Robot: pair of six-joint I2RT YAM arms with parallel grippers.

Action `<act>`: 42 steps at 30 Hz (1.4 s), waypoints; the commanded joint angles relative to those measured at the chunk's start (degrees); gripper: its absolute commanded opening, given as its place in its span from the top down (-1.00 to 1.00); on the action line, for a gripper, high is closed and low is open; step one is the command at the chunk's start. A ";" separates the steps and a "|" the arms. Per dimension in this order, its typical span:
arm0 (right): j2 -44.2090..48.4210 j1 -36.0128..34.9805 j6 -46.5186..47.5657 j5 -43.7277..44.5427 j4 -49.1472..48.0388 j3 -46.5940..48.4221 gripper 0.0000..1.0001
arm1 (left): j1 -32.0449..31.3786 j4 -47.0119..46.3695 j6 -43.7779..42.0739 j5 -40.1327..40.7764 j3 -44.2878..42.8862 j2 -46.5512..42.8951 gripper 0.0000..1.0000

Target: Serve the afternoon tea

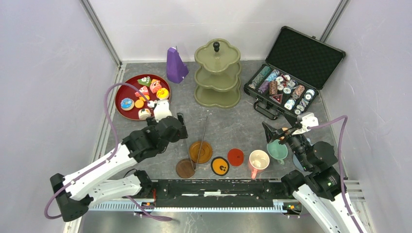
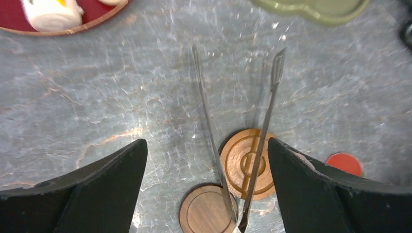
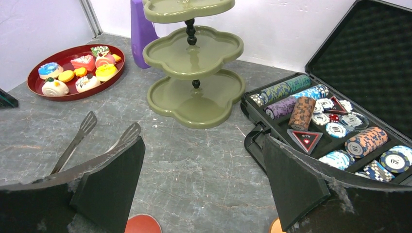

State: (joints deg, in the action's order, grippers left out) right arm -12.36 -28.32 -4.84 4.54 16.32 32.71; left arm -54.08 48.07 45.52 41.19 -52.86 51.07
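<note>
A red tray point(image 1: 121, 92) at the back left holds several small cakes and pastries point(image 1: 150, 90); it also shows in the right wrist view point(image 3: 73, 92). The olive-green three-tier stand point(image 1: 217, 73) stands empty at the back centre point(image 3: 194, 97). Metal tongs point(image 1: 200, 138) lie on the table across a light wooden coaster point(image 2: 245, 160) and a dark wooden coaster point(image 2: 206, 211). A black-and-orange coaster point(image 1: 220, 166) and a red coaster point(image 1: 235, 157) lie beside them. A pink mug point(image 1: 258, 160) and a teal mug point(image 1: 277, 150) stand at the front right. My left gripper point(image 2: 206, 141) is open above the tongs point(image 2: 265, 136). My right gripper point(image 3: 203, 141) is open and empty above the teal mug.
A purple pyramid point(image 1: 176, 65) stands between the tray and the stand. An open black case of poker chips point(image 1: 286, 87) sits at the back right. Walls close in the table on both sides and at the back.
</note>
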 commanded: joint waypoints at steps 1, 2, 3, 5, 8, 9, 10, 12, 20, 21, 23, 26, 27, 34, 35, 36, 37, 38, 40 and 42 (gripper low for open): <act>0.54 0.18 -0.40 0.24 -1.90 -0.51 -0.96 | 4.57 -10.85 -4.65 -13.20 8.15 2.45 -1.00; 0.74 0.19 -0.45 0.34 -1.83 -0.81 -0.96 | 4.87 -14.22 -4.65 -14.85 10.57 2.97 -1.00; 0.91 0.19 -0.56 0.43 -1.96 -1.16 -0.96 | 4.92 -18.35 -4.56 -15.87 12.57 3.65 -1.00; 1.01 0.19 -0.87 0.40 -2.22 -1.74 -0.96 | 4.91 -24.41 -4.59 -17.05 15.86 4.99 -1.00; 0.53 0.17 -1.29 -0.13 -2.48 -2.24 -0.96 | 4.87 -35.45 -6.35 -19.69 21.09 6.10 -1.00; 0.50 0.19 -1.40 -0.27 -2.74 -2.57 -0.96 | 4.87 -40.39 -7.63 -21.58 23.19 6.38 -1.00; 0.46 0.19 -1.60 -0.30 -2.87 -2.77 -0.96 | 4.78 -44.01 -8.35 -22.45 24.50 6.86 -1.00; 0.50 0.19 -2.04 -0.53 -3.37 -3.38 -0.96 | 4.56 -47.53 -9.52 -22.82 25.35 9.13 -1.00; 0.93 0.19 -2.91 -0.85 -3.53 -3.97 -0.96 | 1.98 -50.36 -10.02 -15.41 25.12 17.46 -1.00; 1.00 0.19 -2.90 -0.76 -3.54 -4.04 -0.96 | 1.88 -51.05 -9.65 -15.18 25.66 17.60 -1.00; 1.03 0.19 -3.06 -0.67 -3.59 -4.22 -0.96 | 1.74 -51.39 -9.30 -14.59 26.13 18.07 -1.00; 0.87 0.21 -3.27 -0.77 -3.88 -4.62 -0.96 | 1.20 -51.91 -9.27 -14.12 26.47 19.21 -1.00; 0.74 0.19 -3.37 -0.82 -4.00 -4.80 -0.96 | 1.02 -52.63 -9.18 -14.14 26.66 19.62 -1.00; 0.57 0.17 -4.03 -1.02 -4.71 -5.88 -0.96 | -2.08 -53.45 -8.86 -12.38 25.36 24.53 -1.00; 0.51 0.19 -4.07 -1.01 -4.71 -5.92 -0.96 | -2.39 -53.33 -8.89 -11.93 25.17 25.18 -1.00; 0.54 0.19 -4.07 -1.04 -4.71 -6.05 -0.96 | -2.59 -52.90 -8.90 -11.32 24.83 25.90 -1.00; 0.60 0.19 -3.99 -1.03 -4.63 -6.00 -0.96 | -2.69 -52.67 -8.92 -10.85 24.66 26.50 -1.00; 0.59 0.19 -3.97 -1.02 -4.58 -5.95 -0.96 | -2.77 -52.69 -8.80 -10.32 24.62 27.27 -1.00; 0.67 0.19 -3.91 -0.92 -4.63 -5.97 -0.96 | -2.86 -52.78 -8.54 -9.53 24.65 28.90 -1.00; 0.59 0.18 -3.94 -0.85 -4.62 -5.99 -0.96 | -2.95 -53.14 -8.60 -9.28 24.65 30.00 -0.97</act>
State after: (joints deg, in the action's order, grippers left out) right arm -11.94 -28.32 -8.32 3.88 13.96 27.00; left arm -56.71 -3.88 37.60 29.52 -27.64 78.30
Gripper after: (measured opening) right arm 0.979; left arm 0.996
